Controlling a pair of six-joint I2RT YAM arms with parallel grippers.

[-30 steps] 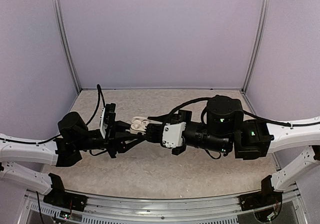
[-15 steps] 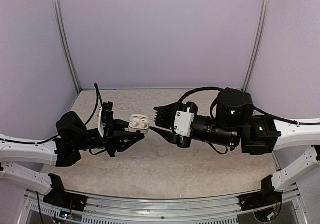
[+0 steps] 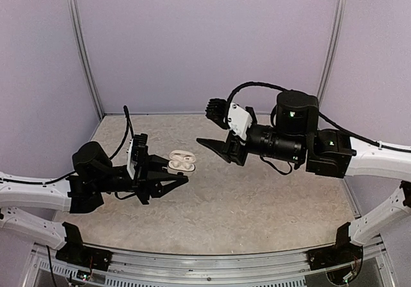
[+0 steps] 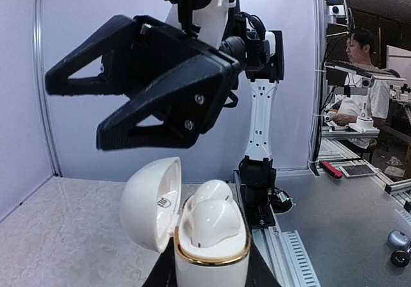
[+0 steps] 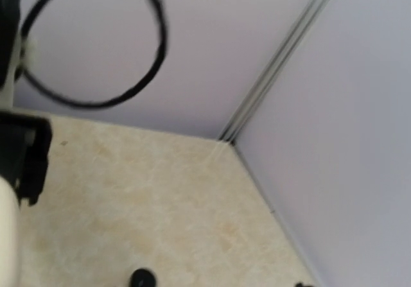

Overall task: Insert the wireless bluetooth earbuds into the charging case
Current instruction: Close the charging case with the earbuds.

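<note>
With the white earbuds (image 4: pixel 214 217) seated in the open charging case (image 4: pixel 212 264) — pinched upright by the left gripper (image 3: pixel 174 171) — the lid (image 4: pixel 151 203) is best pressed shut squarely by the spread, empty right gripper (image 3: pixel 204 125).

Shiny white plastic pretty much everywhere
Case (image 4: pixel 151 203) and buds (image 4: pixel 215 221) look smooth, glossy; rim (image 4: pixel 212 259) gold metallic; table (image 3: pixel 257 197) matt, speckled, stone-look.

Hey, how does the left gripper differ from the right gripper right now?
The left gripper is shut on the charging case; the right gripper is open and empty. The left gripper is held well above the table; the right gripper hangs higher, clear of the case. Both are black-fingered and face each other.
</note>
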